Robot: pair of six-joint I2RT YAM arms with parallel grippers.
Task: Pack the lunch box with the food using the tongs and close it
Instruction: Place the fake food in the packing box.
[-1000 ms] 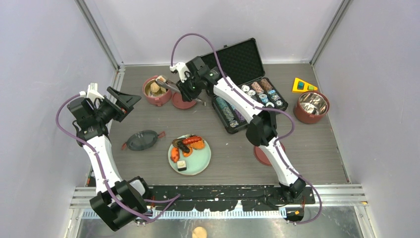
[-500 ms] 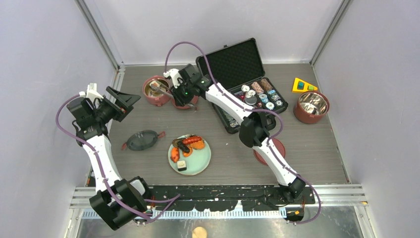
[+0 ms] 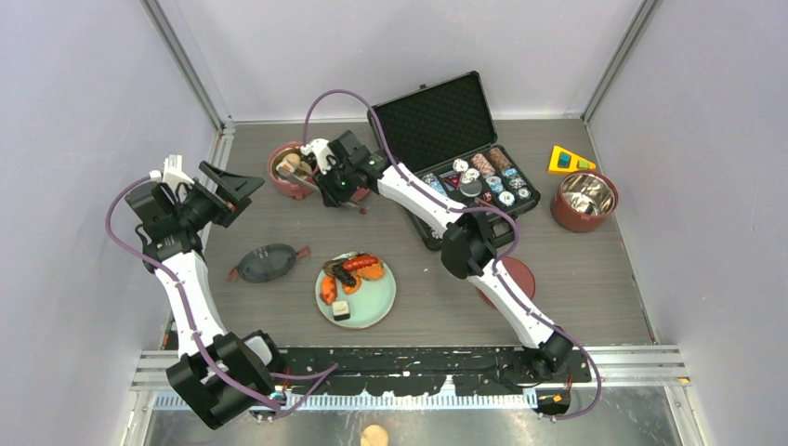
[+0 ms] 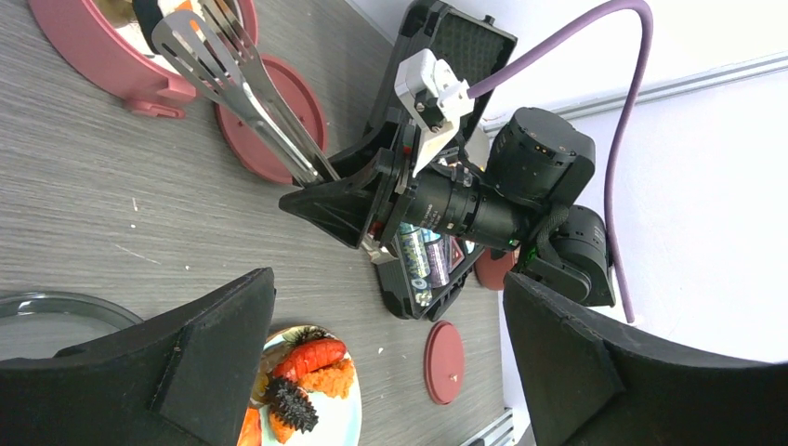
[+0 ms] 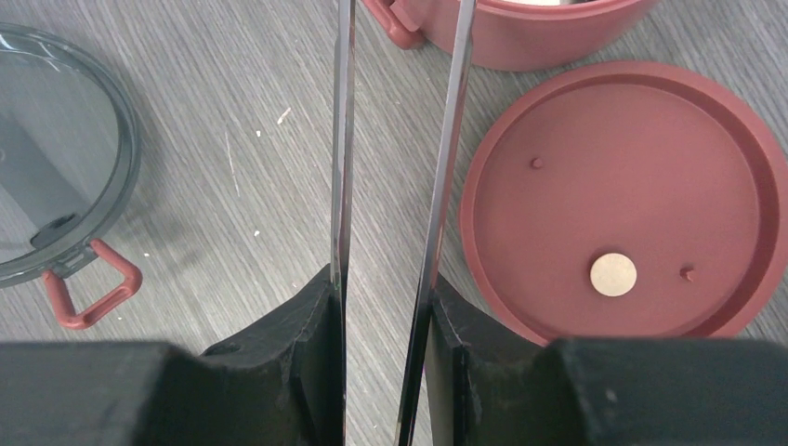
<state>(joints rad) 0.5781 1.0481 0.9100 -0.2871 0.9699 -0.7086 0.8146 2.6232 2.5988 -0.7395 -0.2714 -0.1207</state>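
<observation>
Left gripper (image 3: 243,190), far left of frame: jaws wide, holding nothing, raised off the table (image 3: 279,223) and well apart from the work. Dark top lid (image 3: 265,263) lies flat lower down. One lunch box bowl (image 3: 283,181) sits upper centre-left with a bun (image 3: 293,165) inside. Right gripper (image 3: 333,181) is just right of it, closed partway on the tongs (image 4: 246,93), both arms pinched between its fingers and the tips over the bowl. Most food (image 3: 351,269) waits on the plate (image 3: 376,302), lower centre.

Risks, my reading:
- Thin, slick tong arms could pivot or slide if the pinch slackens.
- Tips dipped too low could catch the rim and drag the bowl.
- A piece released off-centre could land on the inner lid (image 5: 613,195) just beside the bowl.

Hard to see:
- Something dark and orange shows at the tong tips, but the left wrist view cuts it off (held or lying in the bowl, cannot tell).
- The right wrist view shows no tips.
- The right arm hides part of the chip case (image 3: 446,111).
- Second bowl (image 3: 584,200), far right, looks bare.
</observation>
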